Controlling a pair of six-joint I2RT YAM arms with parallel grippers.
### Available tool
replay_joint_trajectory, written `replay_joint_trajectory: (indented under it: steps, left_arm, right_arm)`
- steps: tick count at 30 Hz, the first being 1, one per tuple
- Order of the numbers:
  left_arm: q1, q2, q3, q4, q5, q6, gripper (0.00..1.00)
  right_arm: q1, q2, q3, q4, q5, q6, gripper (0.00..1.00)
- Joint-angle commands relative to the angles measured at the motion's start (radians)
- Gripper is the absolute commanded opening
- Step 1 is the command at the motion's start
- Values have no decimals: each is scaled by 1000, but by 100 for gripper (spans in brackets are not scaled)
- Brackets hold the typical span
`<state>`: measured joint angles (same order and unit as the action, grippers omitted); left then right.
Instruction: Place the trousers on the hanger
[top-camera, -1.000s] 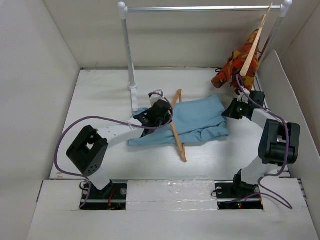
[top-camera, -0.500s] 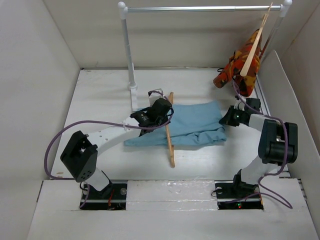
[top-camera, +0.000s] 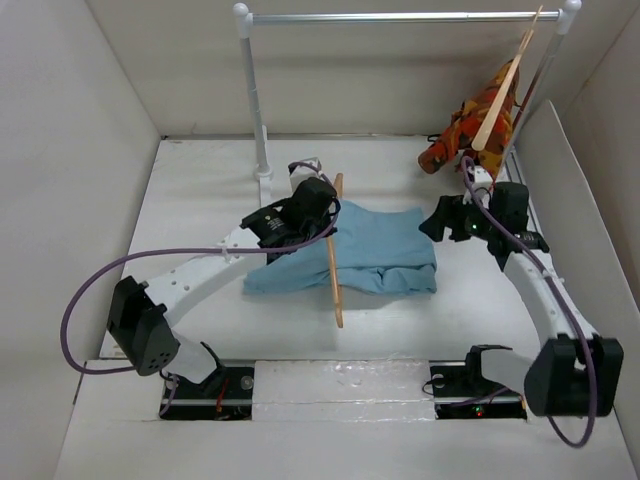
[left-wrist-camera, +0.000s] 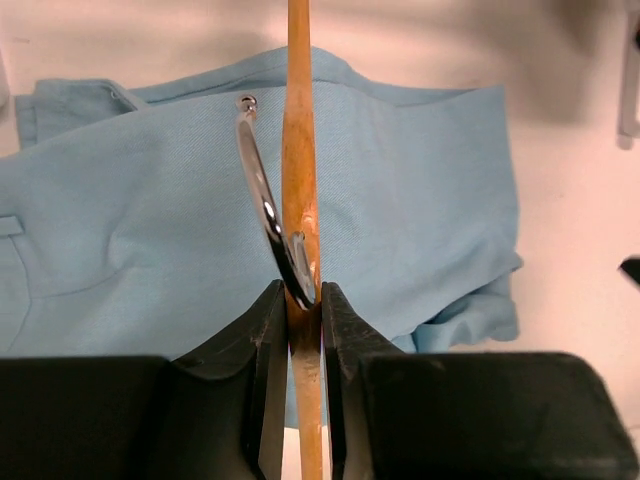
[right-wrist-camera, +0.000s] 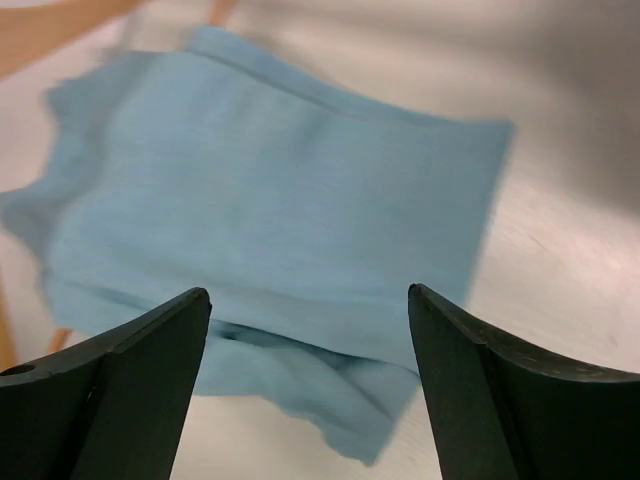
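Observation:
The light-blue trousers (top-camera: 385, 252) lie flat in the middle of the table, folded and rumpled along their near right edge (right-wrist-camera: 390, 400). The wooden hanger (top-camera: 334, 270) is held up over their middle, running from far to near. My left gripper (top-camera: 326, 212) is shut on the hanger's neck; in the left wrist view the wood (left-wrist-camera: 300, 120) and metal hook (left-wrist-camera: 258, 185) rise from between the black fingers, left gripper (left-wrist-camera: 303, 310), over the trousers (left-wrist-camera: 140, 250). My right gripper (top-camera: 432, 222) hovers at the trousers' far right corner, and stands open in its own view, right gripper (right-wrist-camera: 305, 300), above the cloth (right-wrist-camera: 280, 200), holding nothing.
A clothes rack stands at the back, with a white post (top-camera: 256, 110) and a metal rail (top-camera: 400, 16). A second wooden hanger with an orange-red patterned garment (top-camera: 470, 125) hangs at its right end. White walls close in the table on three sides.
My right gripper has opened and let go of the trousers, its arm stretching farther out. The left gripper has lifted the hanger, swinging it straighter; the trousers shifted left.

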<state>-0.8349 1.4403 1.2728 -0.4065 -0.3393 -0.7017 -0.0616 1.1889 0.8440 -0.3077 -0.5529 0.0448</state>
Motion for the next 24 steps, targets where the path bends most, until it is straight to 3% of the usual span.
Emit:
replay_joint_trajectory:
  steps: [1,8,11,16,20,24]
  left_arm:
    - [3,-72,128,78,19,10,0]
    - [3,-52,287,77,77,36,0]
    - [3,-34,344,43,89,44,0]
    - [3,18,586,-60,117,76,0]
    - [3,32,664,-83,146,82,0]
    - [3,45,707,-77,183,82,0]
  right_arm:
    - [168,-106,67,-15,-36,6,85]
    - [610,-88,130,194,81,206,90]
    - [663,-80,153,246,119,237,91]
    - [716,-29,236,256,178,274,92]
    - [717,9,256,356,134,323,92]
    - [735,24,263,407,156,380,85]
